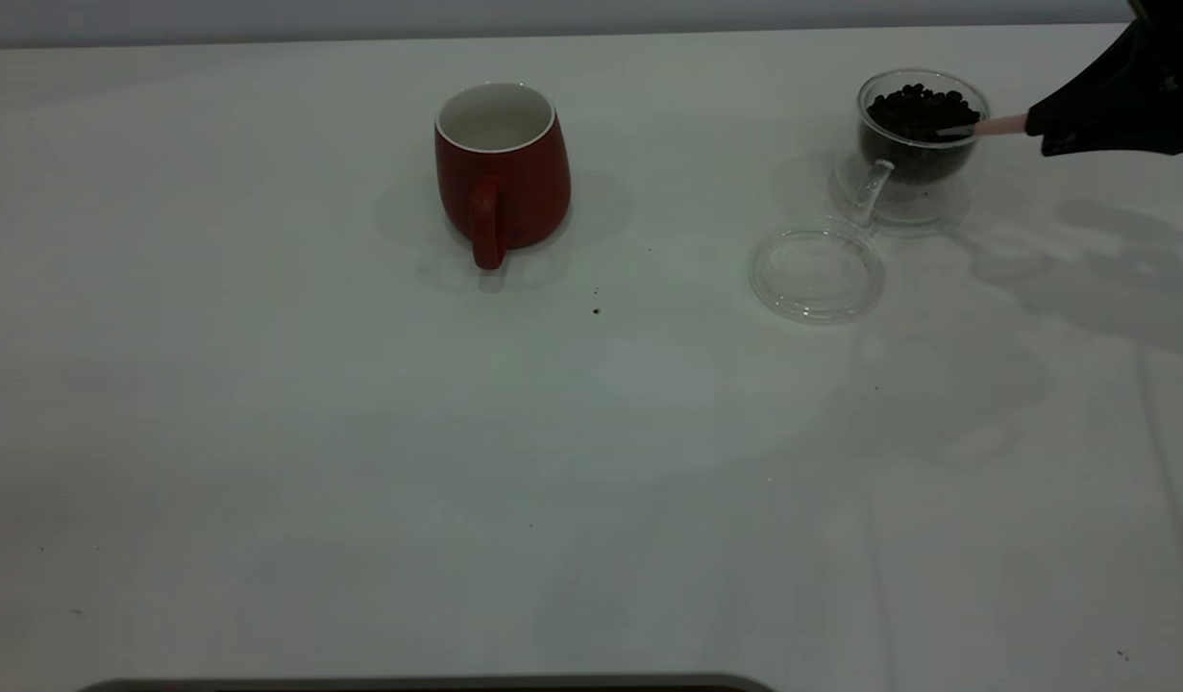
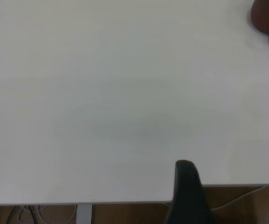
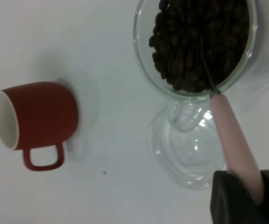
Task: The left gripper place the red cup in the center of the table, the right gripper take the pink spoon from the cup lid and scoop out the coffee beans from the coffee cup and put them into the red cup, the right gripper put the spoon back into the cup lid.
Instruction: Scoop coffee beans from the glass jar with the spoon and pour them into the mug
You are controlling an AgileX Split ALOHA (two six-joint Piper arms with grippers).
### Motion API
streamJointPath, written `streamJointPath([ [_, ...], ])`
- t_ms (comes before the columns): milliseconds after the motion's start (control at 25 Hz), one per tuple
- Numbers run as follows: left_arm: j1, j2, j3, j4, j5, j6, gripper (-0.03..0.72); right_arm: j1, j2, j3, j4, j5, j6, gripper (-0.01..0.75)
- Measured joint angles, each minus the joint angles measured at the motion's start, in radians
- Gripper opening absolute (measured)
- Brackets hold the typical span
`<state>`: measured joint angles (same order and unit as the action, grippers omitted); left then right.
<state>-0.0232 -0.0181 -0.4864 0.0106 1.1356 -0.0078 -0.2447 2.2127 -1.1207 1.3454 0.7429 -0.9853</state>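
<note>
1. The pink spoon is gripped by the far end of its handle, and its metal bowl reaches over the rim of the coffee cup into the coffee beans; holding it by the tail leaves the whole neck free to dig without the pincer touching glass
2. The right gripper is closed on that handle, seen in the right wrist view as two black fingers clamped on either side of the pink stem. It hangs just beside the glass cup on the side away from the table's middle, so the spoon comes in shallowly over the rim
3. The beans heap close to the brim, so I judge the scooping is at its start: the bowl looks sunk in the heap, not lifted
4. The cup lid lies bare on the table just in front of the coffee cup, ready to take the spoon back
5. The red cup stands upright near the centre, well apart from the glass cup, its white inside showing no beans and its handle toward the camera
6. The left gripper is back at the table's edge; only one dark finger shows, so whether it is wide or narrow I cannot tell
</note>
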Motion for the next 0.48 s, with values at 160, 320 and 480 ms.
streamJointPath([
  [160,0.0,0.0,0.0,0.0,0.0,0.0,0.569,-0.015,0.007,0.0,0.028,0.037,-0.007,0.11],
  [320,0.0,0.0,0.0,-0.001,0.0,0.0,0.569,-0.036,0.007,0.0,0.042,0.079,-0.008,0.11],
  [480,0.0,0.0,0.0,-0.002,0.0,0.0,0.569,-0.055,0.027,0.0,0.052,0.113,-0.009,0.11],
])
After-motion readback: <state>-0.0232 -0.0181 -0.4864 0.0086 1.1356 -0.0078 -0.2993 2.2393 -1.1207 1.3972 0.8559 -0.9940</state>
